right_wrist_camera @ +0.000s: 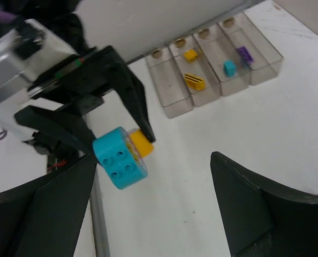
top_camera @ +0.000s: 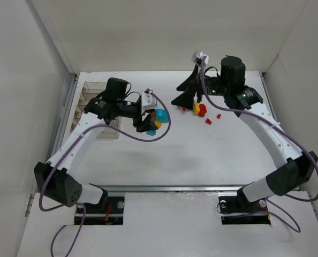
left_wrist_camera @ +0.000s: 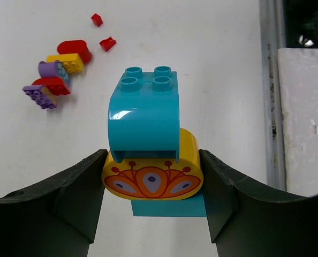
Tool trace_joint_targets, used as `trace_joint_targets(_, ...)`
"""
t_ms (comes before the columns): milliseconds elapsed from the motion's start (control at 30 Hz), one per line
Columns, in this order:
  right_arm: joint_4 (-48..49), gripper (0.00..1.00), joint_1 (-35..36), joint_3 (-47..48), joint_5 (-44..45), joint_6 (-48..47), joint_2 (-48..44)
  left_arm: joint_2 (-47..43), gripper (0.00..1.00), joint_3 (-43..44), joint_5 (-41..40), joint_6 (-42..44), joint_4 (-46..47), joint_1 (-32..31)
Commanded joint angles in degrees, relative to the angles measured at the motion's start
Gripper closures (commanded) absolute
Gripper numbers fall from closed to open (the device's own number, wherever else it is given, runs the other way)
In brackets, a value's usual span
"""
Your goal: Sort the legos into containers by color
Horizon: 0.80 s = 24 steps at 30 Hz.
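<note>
Holds cyan-yellow cluster (left_wrist_camera: 143, 123) in left gripper (left_wrist_camera: 152, 167) near tray (right_wrist_camera: 169, 99), right gripper (right_wrist_camera: 156, 166) spread, empty; next must pull colours apart

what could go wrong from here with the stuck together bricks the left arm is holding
1. The left gripper holds a cyan and yellow cluster still joined; dropped whole into the tray, one colour ends up misplaced.
2. Its fingers pinch only the rounded yellow brick, so the cluster might twist or slip if the open right gripper pulls on the cyan part.
</note>
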Motion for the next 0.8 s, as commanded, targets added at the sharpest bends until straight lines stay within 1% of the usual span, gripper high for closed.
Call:
trace_joint_targets(0,3.06,0.08,3.2,0.76,-8.62,-2.83,-1.24,0.51,1.0,3.32,6.49,-2.22,-2.13,0.59)
trace_joint_targets(100,0.08,0.08,6.19,1.29,-8.1,-5.72,0.16,1.03,1.0,5.69,7.02,-4.24,-0.82,0.59)
trace_joint_targets(133,-0.71,0.07,6.9,2.6,-8.09,-6.42,0.69,1.04,1.0,5.69,7.54,-5.12,-0.29,1.11)
trace_joint_targets(200,-4.4,0.06,8.04,4.01,-8.09,-8.79,2.27,1.04,1.0,6.31,8.34,-6.97,0.42,1.64)
trace_joint_targets(233,-5.8,0.06,9.18,5.15,-6.87,-9.76,2.8,1.04,1.0,7.01,8.34,-6.97,0.42,2.25)
trace_joint_targets(267,-8.34,0.05,10.58,5.16,-3.73,-11.68,3.42,1.04,1.0,7.01,8.34,-6.97,0.42,2.26)
trace_joint_targets(300,-9.06,0.05,10.59,5.68,-3.7,-12.4,3.42,1.04,1.0,7.01,8.34,-6.97,0.42,2.26)
trace_joint_targets(333,-9.68,0.05,11.81,5.69,-1.17,-13.02,3.94,1.04,1.0,7.01,8.34,-6.97,0.42,2.26)
trace_joint_targets(400,-10.21,0.05,12.52,5.69,0.86,-13.63,4.56,0.43,1.0,7.01,8.86,-7.58,0.42,2.26)
trace_joint_targets(467,-10.21,0.07,12.53,6.21,2.71,-13.64,5.09,0.42,1.0,7.01,9.48,-8.11,0.42,2.26)
trace_joint_targets(567,-10.21,0.19,12.53,6.21,3.33,-13.64,5.09,-0.11,1.0,7.01,9.48,-8.12,0.42,2.79)
trace_joint_targets(600,-10.21,0.29,12.53,6.21,3.33,-13.64,5.09,-0.11,1.0,7.01,9.48,-8.12,0.42,2.79)
trace_joint_targets(700,-10.21,0.43,12.53,6.74,2.72,-13.64,5.09,-0.63,1.0,7.01,9.48,-8.64,0.42,2.79)
trace_joint_targets(767,-9.52,0.67,12.53,6.74,2.72,-13.11,5.09,-0.63,1.0,6.49,8.87,-8.64,0.94,2.79)
